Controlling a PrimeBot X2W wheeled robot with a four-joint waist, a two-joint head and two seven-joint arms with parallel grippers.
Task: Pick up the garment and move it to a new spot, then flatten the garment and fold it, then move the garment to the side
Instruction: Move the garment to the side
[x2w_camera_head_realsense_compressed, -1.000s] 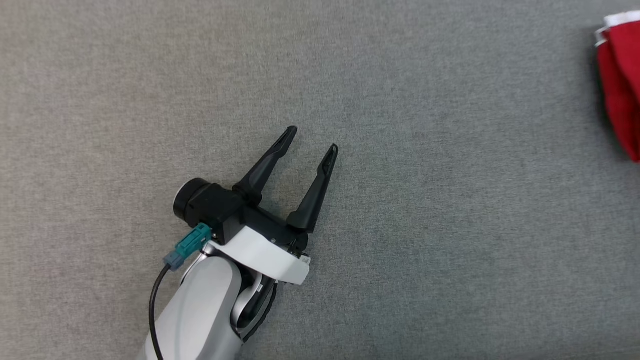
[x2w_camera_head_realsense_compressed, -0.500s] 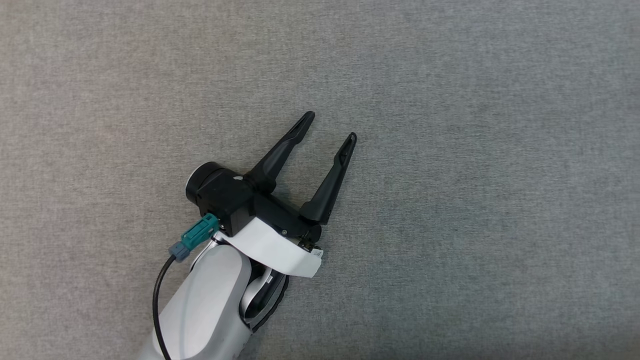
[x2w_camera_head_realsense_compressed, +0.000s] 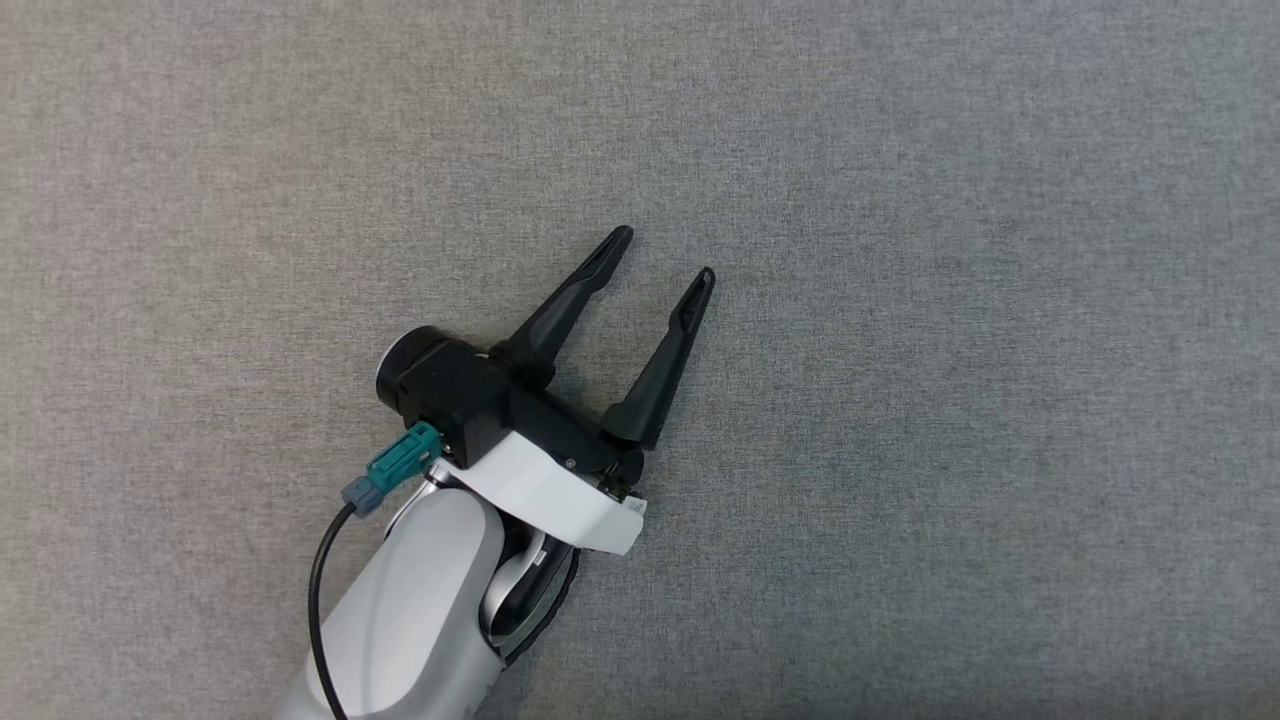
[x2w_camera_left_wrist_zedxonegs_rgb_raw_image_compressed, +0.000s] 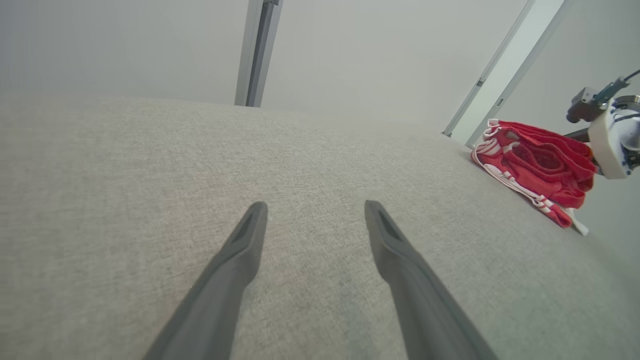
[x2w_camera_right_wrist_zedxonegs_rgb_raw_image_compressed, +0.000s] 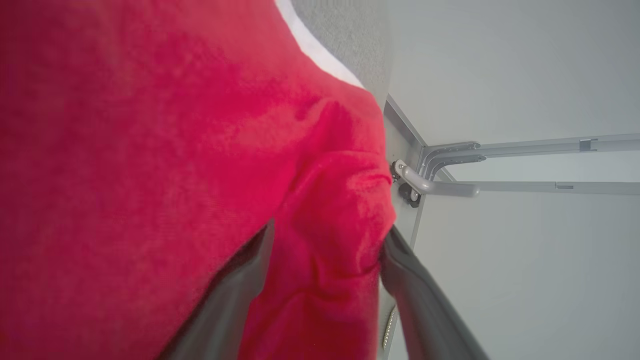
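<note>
The garment (x2w_camera_left_wrist_zedxonegs_rgb_raw_image_compressed: 537, 167) is red with white stripes and lies bunched near the table's far right edge in the left wrist view. Just behind it there is my right arm's wrist (x2w_camera_left_wrist_zedxonegs_rgb_raw_image_compressed: 607, 140). In the right wrist view the garment (x2w_camera_right_wrist_zedxonegs_rgb_raw_image_compressed: 125, 150) is very close, and my right gripper (x2w_camera_right_wrist_zedxonegs_rgb_raw_image_compressed: 330, 236) stands open with a fold of red cloth between its spread fingers. My left gripper (x2w_camera_head_realsense_compressed: 664, 255) rests open over the grey cloth table (x2w_camera_head_realsense_compressed: 950, 300), well away from the garment, with nothing between its fingers (x2w_camera_left_wrist_zedxonegs_rgb_raw_image_compressed: 240, 260).
The table edge runs just past the garment, with metal frame bars (x2w_camera_right_wrist_zedxonegs_rgb_raw_image_compressed: 500, 187) beyond it. A grey post (x2w_camera_left_wrist_zedxonegs_rgb_raw_image_compressed: 257, 50) and a pale frame (x2w_camera_left_wrist_zedxonegs_rgb_raw_image_compressed: 505, 65) stand behind the table against the plain wall.
The head camera has shifted, so the red garment at the right edge a second ago has left that picture. My left gripper stays open in about the same pose.
</note>
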